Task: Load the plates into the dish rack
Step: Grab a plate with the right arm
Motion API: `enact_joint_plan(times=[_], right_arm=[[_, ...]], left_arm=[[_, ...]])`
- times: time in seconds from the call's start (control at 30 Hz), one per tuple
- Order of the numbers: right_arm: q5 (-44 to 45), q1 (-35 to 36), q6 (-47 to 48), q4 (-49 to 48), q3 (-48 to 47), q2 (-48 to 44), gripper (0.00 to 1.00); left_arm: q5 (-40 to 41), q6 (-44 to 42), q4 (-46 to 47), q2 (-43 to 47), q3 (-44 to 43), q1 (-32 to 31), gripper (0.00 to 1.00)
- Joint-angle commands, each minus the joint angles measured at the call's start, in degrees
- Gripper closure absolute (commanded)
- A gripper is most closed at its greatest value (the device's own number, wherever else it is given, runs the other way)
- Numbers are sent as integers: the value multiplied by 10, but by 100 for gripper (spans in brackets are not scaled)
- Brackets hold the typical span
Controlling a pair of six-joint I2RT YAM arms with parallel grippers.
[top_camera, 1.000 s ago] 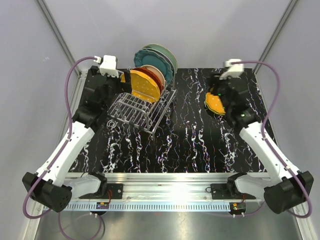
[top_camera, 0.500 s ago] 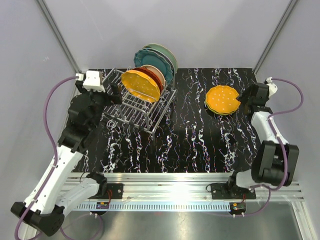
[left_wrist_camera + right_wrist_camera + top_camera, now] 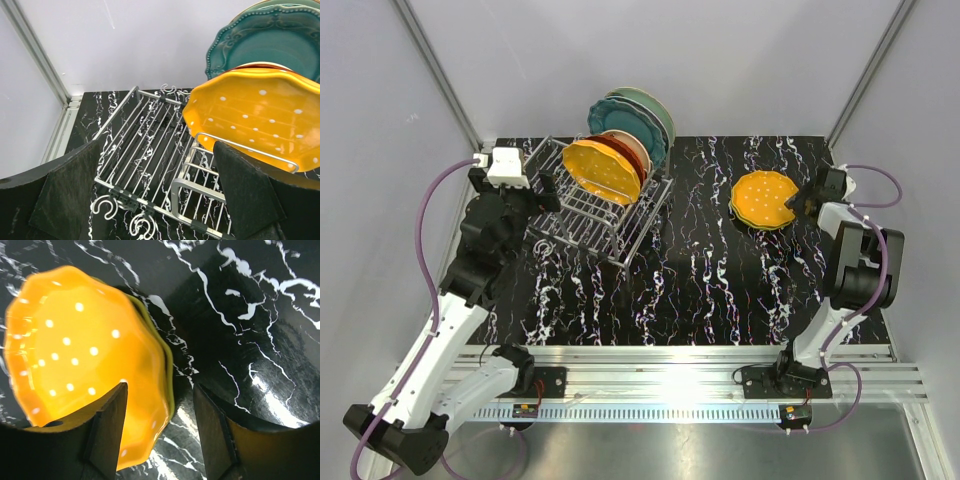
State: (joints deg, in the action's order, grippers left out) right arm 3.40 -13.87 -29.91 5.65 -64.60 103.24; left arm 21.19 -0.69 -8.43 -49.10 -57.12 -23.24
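The dish rack (image 3: pixel 595 210) stands at the back left and holds several upright plates. A dotted orange-yellow plate (image 3: pixel 602 170) is in front, with the dark teal plate (image 3: pixel 623 118) and the mint green one (image 3: pixel 655 108) behind. My left gripper (image 3: pixel 548 188) hangs open over the rack's bare left bars (image 3: pixel 145 145), left of the dotted plate (image 3: pixel 250 115). On the table at right a second dotted orange-yellow plate (image 3: pixel 764 198) lies on a lime green plate (image 3: pixel 168 357). My right gripper (image 3: pixel 798 202) is open, its jaws astride that pile's right rim (image 3: pixel 160 389).
Wire hooks (image 3: pixel 107 210) stick out from the rack's near-left corner. The red-orange plate's rim (image 3: pixel 265 65) shows just behind the front plate. Grey walls close the back and sides. An aluminium rail (image 3: pixel 660 375) runs along the front edge.
My left gripper has drawn back leftward from the dotted plate standing in the rack. My right arm has swung out to the right, and its gripper now sits at the pile's right rim.
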Motion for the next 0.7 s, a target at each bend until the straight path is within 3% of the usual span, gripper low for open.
enact_joint_plan(times=[0.0,0.1,0.2,0.47,0.6,0.67], right_arm=[[6,0,-7,-5,-32,22,38],[8,-1,-8,-3,-35,28,41],[13,-2,-8,-1,-39,30,50],[-9,-2,-19,-5,-35,21,90],[-18,-2,-24,-2,-35,4,100],[-23,-2,-28,-1,-35,0,100]], left_arm=[[23,-10,32,7,0,1,1],[23,-10,30,7,-1,2,1],[25,-11,30,7,0,1,1],[30,-13,31,3,0,2,1],[36,-16,32,4,1,2,1],[38,-18,32,5,2,2,1]])
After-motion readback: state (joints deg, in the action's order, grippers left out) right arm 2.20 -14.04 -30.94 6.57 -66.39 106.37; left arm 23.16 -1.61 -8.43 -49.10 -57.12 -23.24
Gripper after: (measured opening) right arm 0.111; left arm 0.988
